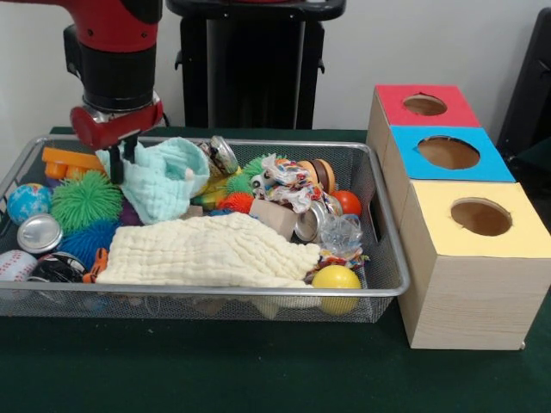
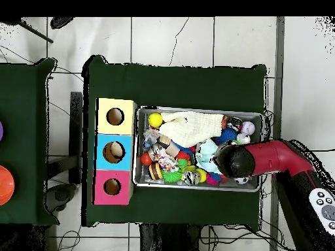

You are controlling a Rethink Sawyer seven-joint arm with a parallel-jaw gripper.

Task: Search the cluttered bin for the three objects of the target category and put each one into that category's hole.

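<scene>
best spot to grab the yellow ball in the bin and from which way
Grip the yellow ball across its widest part, coming straight down from above. It sits in the bin's corner next to the yellow box, tight against the mesh walls, so a sideways approach looks blocked; its top is uncovered. Being round, it may slip unless the grip is centred.

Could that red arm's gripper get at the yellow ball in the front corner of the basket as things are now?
Probably yes. The yellow ball lies uncovered in the basket corner, beside the cream cloth, not under it. The gripper hangs at the opposite end over the mint cloth, so it must cross first, and the corner walls may crowd it.
</scene>
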